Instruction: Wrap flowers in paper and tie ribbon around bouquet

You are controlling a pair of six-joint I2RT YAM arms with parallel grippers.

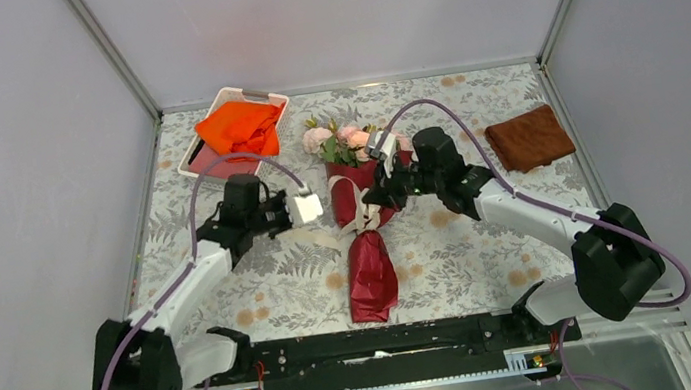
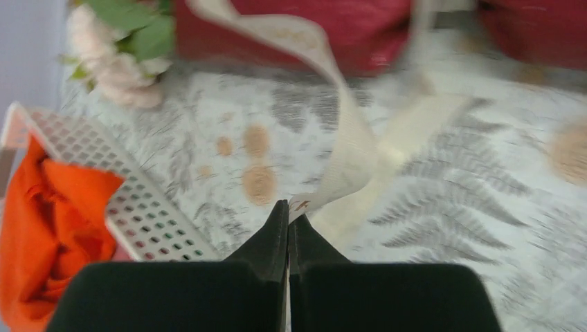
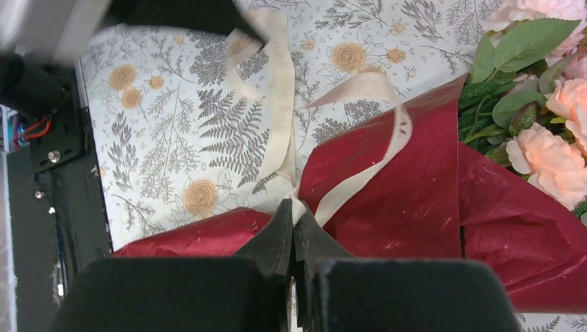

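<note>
The bouquet lies in the middle of the table: pink flowers (image 1: 344, 141) at the far end, dark red paper (image 1: 370, 272) wrapped round the stems and narrowing toward me. A cream ribbon (image 1: 356, 216) crosses the paper's waist in loose loops. My left gripper (image 2: 289, 207) is shut on one ribbon (image 2: 353, 145) end just left of the bouquet, and that strand runs up toward the paper (image 2: 311, 34). My right gripper (image 3: 293, 206) is shut on the ribbon (image 3: 280, 124) where it crosses over the paper (image 3: 401, 187), close to the flowers (image 3: 547, 152).
A white perforated basket (image 1: 206, 123) with an orange cloth (image 1: 237, 127) stands at the back left, close to my left arm. A folded brown cloth (image 1: 528, 138) lies at the back right. The black base rail (image 1: 371, 345) runs along the near edge.
</note>
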